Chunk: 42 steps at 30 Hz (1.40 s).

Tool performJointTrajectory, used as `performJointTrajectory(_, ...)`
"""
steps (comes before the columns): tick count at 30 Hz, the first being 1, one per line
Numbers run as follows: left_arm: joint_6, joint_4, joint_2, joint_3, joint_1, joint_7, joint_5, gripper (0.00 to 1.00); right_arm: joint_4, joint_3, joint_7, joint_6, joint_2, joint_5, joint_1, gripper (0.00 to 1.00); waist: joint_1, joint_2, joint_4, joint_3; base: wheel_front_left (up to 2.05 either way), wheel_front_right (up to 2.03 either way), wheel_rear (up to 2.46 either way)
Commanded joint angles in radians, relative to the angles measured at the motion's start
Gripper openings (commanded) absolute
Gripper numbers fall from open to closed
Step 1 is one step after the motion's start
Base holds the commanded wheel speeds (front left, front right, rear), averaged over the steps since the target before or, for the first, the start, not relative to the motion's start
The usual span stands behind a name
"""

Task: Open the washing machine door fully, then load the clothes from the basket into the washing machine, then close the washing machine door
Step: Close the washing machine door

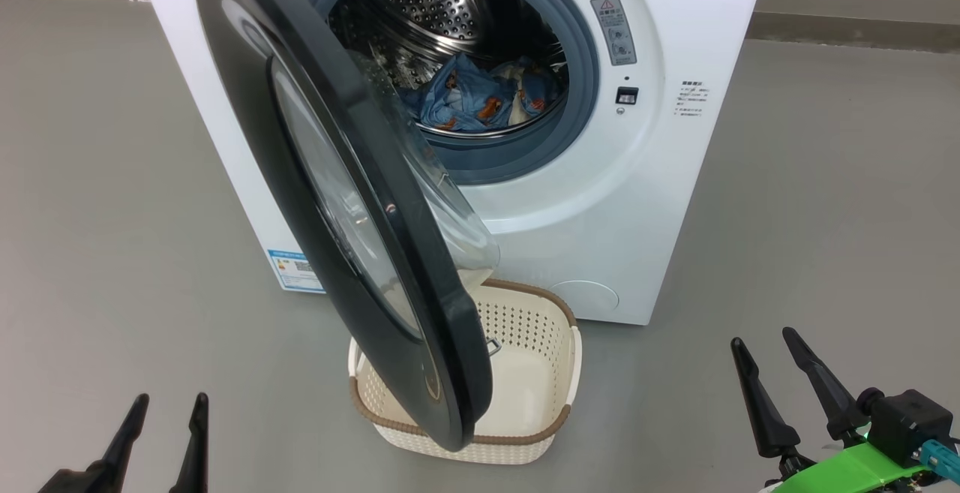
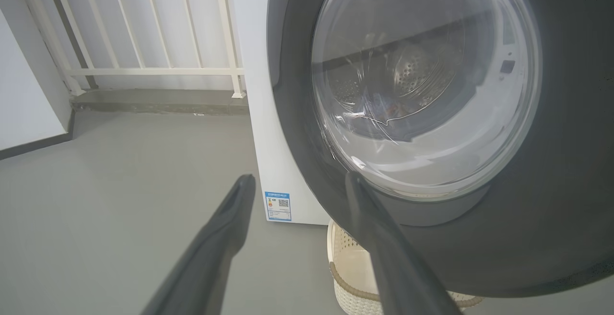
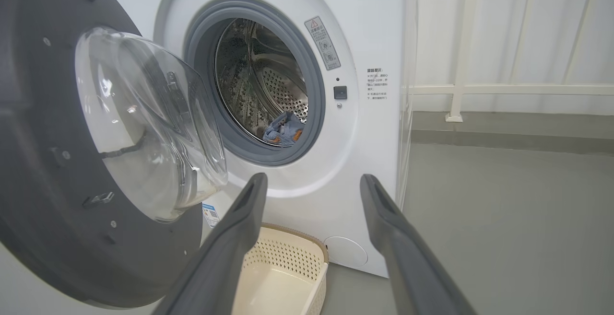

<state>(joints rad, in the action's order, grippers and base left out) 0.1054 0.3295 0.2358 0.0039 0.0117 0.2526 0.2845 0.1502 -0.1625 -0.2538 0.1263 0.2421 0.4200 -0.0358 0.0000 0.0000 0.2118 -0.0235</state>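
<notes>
Seeing the washing machine door (image 1: 345, 200) swung partway out over the basket (image 1: 525, 328) on the floor (image 1: 787, 215), we find the clothes (image 1: 480, 99) inside the washing machine (image 1: 600, 200); left gripper (image 1: 172, 397) and right gripper (image 1: 762, 336) both have jaws apart.

The big white front-loading washing machine (image 1: 600, 200) had a smooth, faintly glossy shell. Its large round door (image 1: 420, 268) wore a wide glossy black rim outside. The door's inner face looked like matt grey plastic and carried a small metal latch (image 3: 98, 199). The bulging clear glass window (image 3: 153, 128) shone with reflections. Round the opening, the grey-blue gasket (image 1: 577, 50) looked like matt rubber, and the perforated drum (image 1: 435, 5) was bright polished steel. At six o'clock in the drum lay the light-blue printed clothes (image 1: 480, 99), soft crumpled cloth. The small cream-white perforated basket (image 1: 525, 328) looked like smooth plastic, its brown rim woven-textured. The grey floor (image 1: 825, 215) was smooth and matt. The dark fingers of the left hand (image 1: 172, 403) and right hand (image 1: 763, 339) looked like matt plastic.
</notes>
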Motion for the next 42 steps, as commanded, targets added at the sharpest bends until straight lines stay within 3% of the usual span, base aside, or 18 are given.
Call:
performJointTrajectory(1, 0.007, -0.020, 0.017, 0.045, 0.013, 0.009, -0.016, 1.00, -0.020, -0.014, -0.008, 0.004, 0.016, -0.012, 0.003, 1.00, 0.0000, 0.0000, -0.002, 0.001, 0.00, 0.00, 0.00)
performJointTrajectory(23, 0.025, -0.011, -0.010, 0.077, 0.018, 0.009, -0.071, 1.00, -0.023, 0.003, -0.008, 0.004, 0.008, -0.016, 0.000, 1.00, 0.0000, 0.0000, -0.017, 0.001, 0.00, 0.00, 0.00)
performJointTrajectory(42, 0.025, -0.015, 0.007, 0.040, 0.023, 0.009, -0.049, 1.00, -0.024, 0.015, -0.008, 0.004, 0.004, -0.016, -0.006, 1.00, 0.0000, 0.0000, -0.099, 0.013, 0.00, 0.00, 0.00)
